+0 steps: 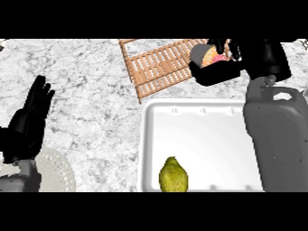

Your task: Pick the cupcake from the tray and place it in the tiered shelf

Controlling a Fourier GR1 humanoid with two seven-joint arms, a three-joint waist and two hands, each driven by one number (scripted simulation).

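The right hand (258, 58) is at the far right of the counter (89, 85), beyond the white tray (147, 144), with its black fingers (216, 75) curled round the cupcake (208, 56). The cupcake is out of the tray and held over the right-hand edge of the wooden slatted shelf (157, 67). It looks tilted, with the grey wrapper to one side and the pink and orange top turned partly sideways. The steep downward view does not show whether it touches the slats or hangs above them. The grey right forearm (279, 140) stretches across the tray's right side. A yellow-green fruit (173, 176) lies in the tray near its front edge, well apart from that arm. The left hand (27, 119) rests at the left of the view, fingers straight and holding nothing, with a pale plate (60, 170) beside its forearm. The main risk appears to be the release. The cupcake sits close to the shelf's edge and not over its middle, so it could roll or tip off onto the counter when the fingers open. Let go while tilted, it may land on its side or on its frosting. Opened too high above the slats, it could bounce, and fingers that uncurl unevenly might drag it along.
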